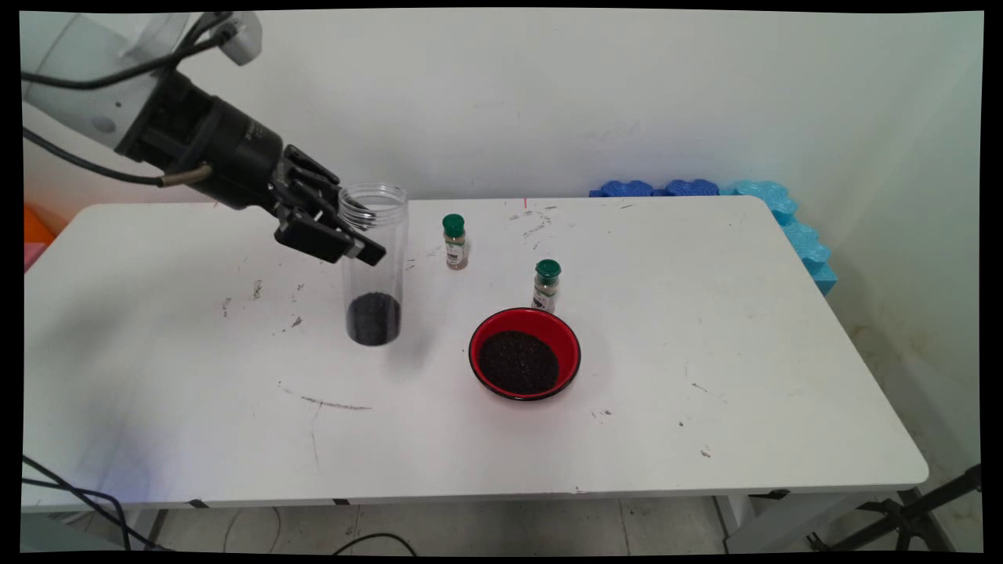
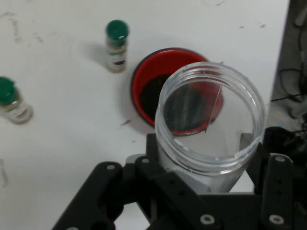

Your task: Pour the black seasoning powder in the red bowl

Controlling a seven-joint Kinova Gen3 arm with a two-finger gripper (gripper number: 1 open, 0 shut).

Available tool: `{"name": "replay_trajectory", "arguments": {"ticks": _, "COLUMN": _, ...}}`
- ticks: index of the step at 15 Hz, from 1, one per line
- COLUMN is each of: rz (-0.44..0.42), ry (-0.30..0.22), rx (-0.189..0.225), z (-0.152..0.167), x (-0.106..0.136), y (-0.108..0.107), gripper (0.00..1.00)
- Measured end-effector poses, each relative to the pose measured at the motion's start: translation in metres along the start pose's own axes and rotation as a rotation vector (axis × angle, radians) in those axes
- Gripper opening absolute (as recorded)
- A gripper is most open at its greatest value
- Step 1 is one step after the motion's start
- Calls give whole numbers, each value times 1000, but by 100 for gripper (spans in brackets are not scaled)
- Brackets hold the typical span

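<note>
**End effector closed around clear jar near its mouth**

The end effector [image 1: 345,231] is seen reaching in from the upper left, its fingers set on either side of the upper wall of a tall clear plastic jar [image 1: 374,266]. In the hand view the jar [image 2: 211,134] is framed between the black linkages, and the fingers appear pressed against it, though the contact points themselves are hidden below the rim. The jar is held upright above the white worktop [image 1: 705,352], its mouth open and a layer of dark grains settled at its bottom.

To the jar's right, apart from it, a small spice bottle with a green cap [image 1: 455,241] stands upright. Further right and nearer the camera a second green-capped bottle [image 1: 546,285] stands just behind a red bowl [image 1: 524,352] filled with dark grains. Nothing lies between the jar and the bowl. Blue foam pieces [image 1: 783,211] are stacked beyond the worktop's far right corner against the wall.
</note>
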Motion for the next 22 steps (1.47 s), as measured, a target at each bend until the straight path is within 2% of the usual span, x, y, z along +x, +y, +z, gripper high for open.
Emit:
{"name": "replay_trajectory", "arguments": {"ticks": 5, "rz": -22, "ry": 3, "rx": -76, "z": 16, "x": 27, "y": 20, "gripper": 0}}
{"name": "replay_trajectory", "arguments": {"ticks": 7, "rz": -38, "ry": 12, "rx": -121, "z": 28, "x": 37, "y": 28, "gripper": 0}}
{"name": "replay_trajectory", "arguments": {"ticks": 12, "rz": -5, "ry": 17, "rx": -206, "z": 64, "x": 42, "y": 36, "gripper": 0}}
{"name": "replay_trajectory", "arguments": {"ticks": 16, "rz": -13, "ry": 36, "rx": -241, "z": 95, "x": 42, "y": 33, "gripper": 0}}
{"name": "replay_trajectory", "arguments": {"ticks": 20, "rz": -63, "ry": -1, "rx": -255, "z": 122, "x": 35, "y": 24, "gripper": 0}}
{"name": "replay_trajectory", "arguments": {"ticks": 22, "rz": -137, "ry": -10, "rx": -270, "z": 133, "x": 32, "y": 20, "gripper": 0}}
